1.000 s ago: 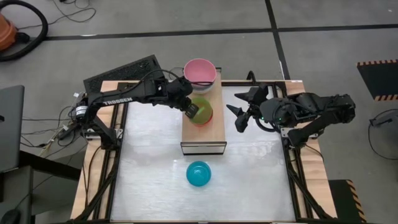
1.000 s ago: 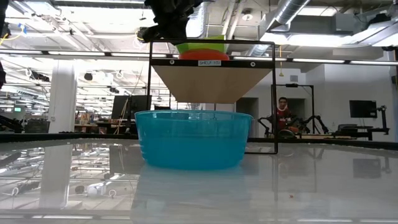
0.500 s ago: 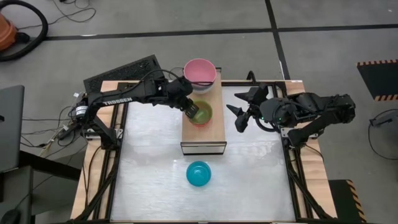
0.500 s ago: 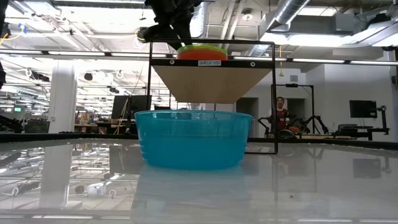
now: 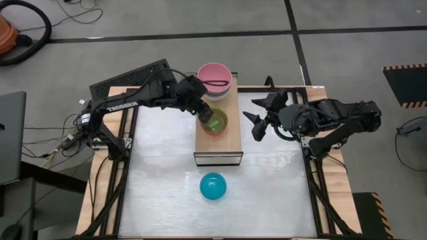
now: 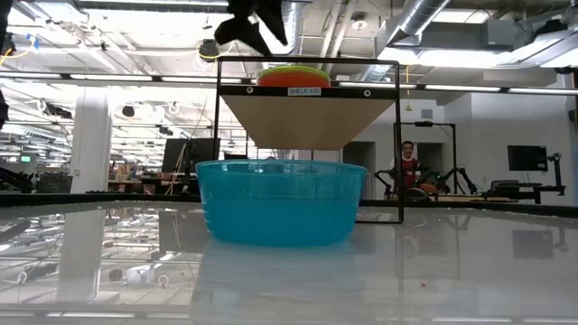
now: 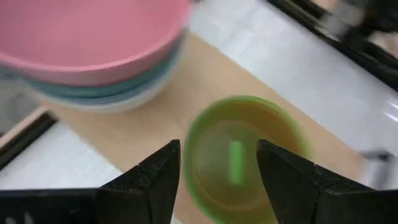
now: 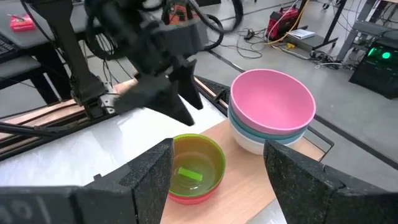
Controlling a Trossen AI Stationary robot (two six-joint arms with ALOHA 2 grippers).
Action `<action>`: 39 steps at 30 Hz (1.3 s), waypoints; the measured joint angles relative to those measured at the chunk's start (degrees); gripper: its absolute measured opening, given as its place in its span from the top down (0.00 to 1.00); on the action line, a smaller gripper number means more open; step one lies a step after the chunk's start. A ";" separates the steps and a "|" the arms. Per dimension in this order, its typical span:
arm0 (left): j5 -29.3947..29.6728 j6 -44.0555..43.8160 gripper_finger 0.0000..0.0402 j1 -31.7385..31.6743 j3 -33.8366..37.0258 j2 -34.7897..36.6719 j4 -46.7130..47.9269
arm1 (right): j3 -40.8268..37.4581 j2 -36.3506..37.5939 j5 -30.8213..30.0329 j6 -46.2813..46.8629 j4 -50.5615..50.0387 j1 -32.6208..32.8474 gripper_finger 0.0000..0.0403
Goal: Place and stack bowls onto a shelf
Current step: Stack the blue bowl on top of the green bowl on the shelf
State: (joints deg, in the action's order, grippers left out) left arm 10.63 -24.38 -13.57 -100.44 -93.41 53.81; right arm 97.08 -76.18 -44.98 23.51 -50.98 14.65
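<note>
A green bowl (image 5: 215,121) sits nested in a red bowl (image 8: 186,198) in the middle of the shelf (image 5: 230,143). My left gripper (image 5: 205,113) hangs open just above the green bowl's left rim, clear of it; in the left wrist view the green bowl (image 7: 242,158) shows between and below the fingers. At the shelf's far end stands a stack with a pink bowl (image 5: 215,75) on top, over a teal and a white one (image 8: 249,142). A cyan bowl (image 5: 213,186) rests on the table in front of the shelf. My right gripper (image 5: 255,125) waits open to the right of the shelf.
The shelf stands raised on a dark frame (image 6: 399,144) over the table's middle, with the cyan bowl (image 6: 280,203) near its front. A person (image 6: 411,167) stands far behind the table. Bare tabletop (image 5: 167,167) lies to the left and right of the shelf.
My left gripper has opened and let go of the green bowl's rim, then risen a little. The green bowl, held tilted above the red bowl before, has dropped level into it.
</note>
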 joint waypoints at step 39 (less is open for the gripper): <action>11.73 -11.63 0.52 43.01 -7.13 14.67 19.18 | -3.61 -27.35 30.70 69.84 -5.25 20.28 0.32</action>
State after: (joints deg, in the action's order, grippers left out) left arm 22.36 -36.01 29.44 -107.57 -78.74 72.99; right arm 93.47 -103.53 -14.27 93.35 -56.23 34.93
